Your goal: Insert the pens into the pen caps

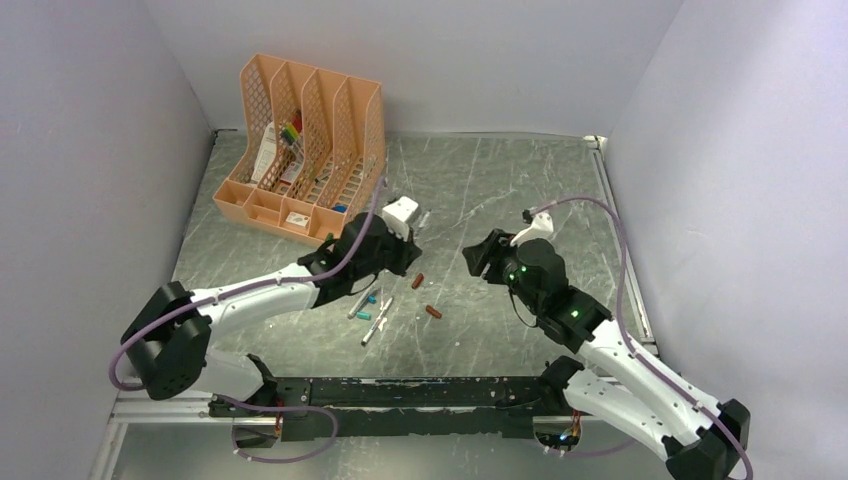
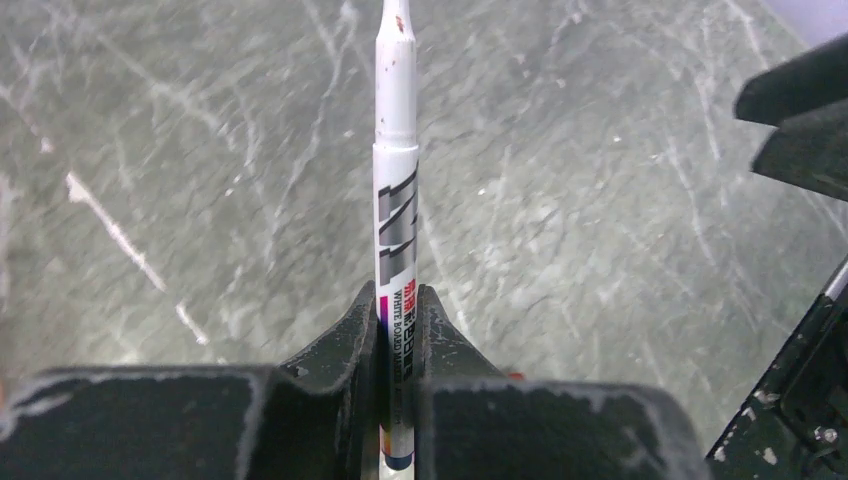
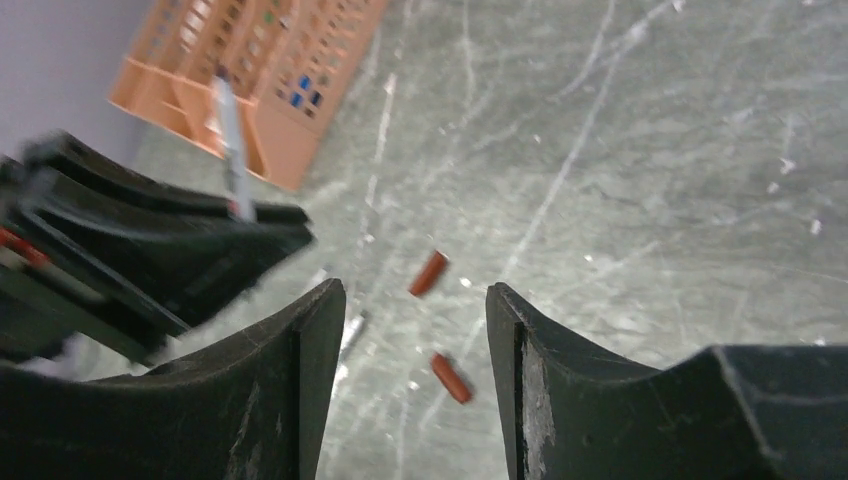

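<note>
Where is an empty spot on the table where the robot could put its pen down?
The biggest bare patch of table is at the back, between the orange organizer and the right wall. Another lies in front, between the red-brown caps and the right arm. The middle is crowded: loose pens and caps lie beside the left gripper.

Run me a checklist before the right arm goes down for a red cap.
1. Left gripper shut on the pen: ok.
2. Pen's tip bare and pointing away from that gripper: ok.
3. Right gripper open and empty: ok.
4. Red cap and second red cap lying free on the table, apart from each other: ok.
5. Which end of each cap is open: cannot tell.
6. Held pen's ink is red: cannot tell, only red specks near the tip.
</note>
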Controlling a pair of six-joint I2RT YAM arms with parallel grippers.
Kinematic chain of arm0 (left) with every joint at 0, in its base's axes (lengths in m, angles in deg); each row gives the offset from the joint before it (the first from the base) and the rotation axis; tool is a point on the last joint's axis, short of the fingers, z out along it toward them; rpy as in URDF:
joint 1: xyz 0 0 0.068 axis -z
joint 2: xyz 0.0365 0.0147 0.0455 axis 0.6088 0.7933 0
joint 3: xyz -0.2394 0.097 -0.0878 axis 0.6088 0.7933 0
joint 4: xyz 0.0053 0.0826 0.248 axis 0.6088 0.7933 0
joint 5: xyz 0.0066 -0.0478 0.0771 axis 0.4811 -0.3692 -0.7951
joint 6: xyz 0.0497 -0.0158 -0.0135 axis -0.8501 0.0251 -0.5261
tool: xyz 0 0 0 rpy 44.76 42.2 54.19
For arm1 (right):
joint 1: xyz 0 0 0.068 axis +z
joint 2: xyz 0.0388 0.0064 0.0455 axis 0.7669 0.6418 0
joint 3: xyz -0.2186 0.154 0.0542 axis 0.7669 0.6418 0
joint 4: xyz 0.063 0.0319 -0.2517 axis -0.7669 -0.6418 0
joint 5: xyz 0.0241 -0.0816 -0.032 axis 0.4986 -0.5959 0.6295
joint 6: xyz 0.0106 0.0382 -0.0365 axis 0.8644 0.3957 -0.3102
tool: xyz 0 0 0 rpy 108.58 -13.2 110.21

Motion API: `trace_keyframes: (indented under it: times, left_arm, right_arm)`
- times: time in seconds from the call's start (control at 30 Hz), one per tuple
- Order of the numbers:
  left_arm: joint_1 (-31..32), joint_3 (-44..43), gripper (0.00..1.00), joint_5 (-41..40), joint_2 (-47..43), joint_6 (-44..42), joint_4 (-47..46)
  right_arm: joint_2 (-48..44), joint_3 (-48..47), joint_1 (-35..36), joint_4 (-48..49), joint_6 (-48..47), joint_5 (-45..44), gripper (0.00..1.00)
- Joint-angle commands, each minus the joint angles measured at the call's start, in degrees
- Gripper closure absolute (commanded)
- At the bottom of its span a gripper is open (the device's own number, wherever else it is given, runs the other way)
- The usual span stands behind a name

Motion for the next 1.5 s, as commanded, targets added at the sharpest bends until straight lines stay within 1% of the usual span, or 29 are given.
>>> trace_keyframes:
  times: [0.0, 0.07, 0.2, 0.4, 0.57, 0.83, 1.03, 1.13, 1.17, 1.23, 1.3, 1.37, 1.43, 1.47]
  left_arm:
    - [-5.13, 4.01, 0.93, 9.03, -4.3, 1.34, -3.58]
    - [-6.42, 4.25, 0.93, 9.27, -4.77, 1.95, -2.65]
    - [-7.48, 4.98, 0.93, 11.07, -5.76, 2.42, -2.05]
    - [-7.87, 6.03, 0.93, 11.99, -6.83, 0.65, -1.55]
    - [-7.89, 6.55, 0.93, 11.22, -8.6, 0.39, -1.12]
    - [-7.89, 6.47, 0.93, 12.54, -8.82, 0.36, -0.72]
    - [-7.89, 6.44, 0.93, 13.53, -9.69, -0.35, 0.4]
    - [-7.89, 6.88, 0.93, 13.35, -10.66, -0.69, 0.16]
    - [-7.89, 6.83, 0.93, 13.12, -10.8, -0.78, 0.27]
    - [-7.89, 6.68, 0.93, 12.7, -10.88, -0.95, 0.64]
    - [-7.89, 6.66, 0.93, 12.8, -10.85, -0.89, 0.64]
    - [-7.9, 6.85, 0.93, 12.92, -10.84, -0.68, 0.25]
    - [-7.9, 6.98, 0.93, 13.37, -10.73, -0.41, -0.28]
    - [-7.89, 6.98, 0.93, 13.76, -10.65, -0.28, -0.48]
  right_arm:
    - [5.05, 2.71, 0.1, -4.4, -5.08, 2.84, 0.46]
    - [11.01, 2.95, 0.78, -4.51, -5.65, 5.6, 0.46]
    - [17.5, 2.57, 5.3, -1.63, -6.86, 4.54, 0.47]
    - [27.86, -0.88, 8.82, -0.22, -12.34, 4.79, 0.48]
    - [32.0, -1.08, 11.06, 3.27, -14.3, 6.96, 0.48]
    - [38.05, -2.86, 16.0, 5.92, -14.12, 5.59, 0.47]
    - [42.68, -4.72, 16.64, 3.54, -11.46, 1.61, 0.47]
    - [44.3, -5.44, 16.76, 2.51, -11.46, 0.3, 0.5]
    - [44.63, -5.7, 16.83, 2.19, -11.4, -0.1, 0.52]
    - [44.94, -5.94, 16.9, 1.2, -11.29, -0.75, 0.6]
    - [44.83, -5.94, 17.06, 0.73, -11.06, -1.34, 0.66]
    - [44.64, -5.64, 17.18, 0.58, -10.83, -1.64, 0.79]
    - [44.69, -5.24, 17.14, 0.54, -10.46, -1.96, 0.95]
    - [44.79, -5.07, 17.16, 0.66, -10.42, -2.05, 1.0]
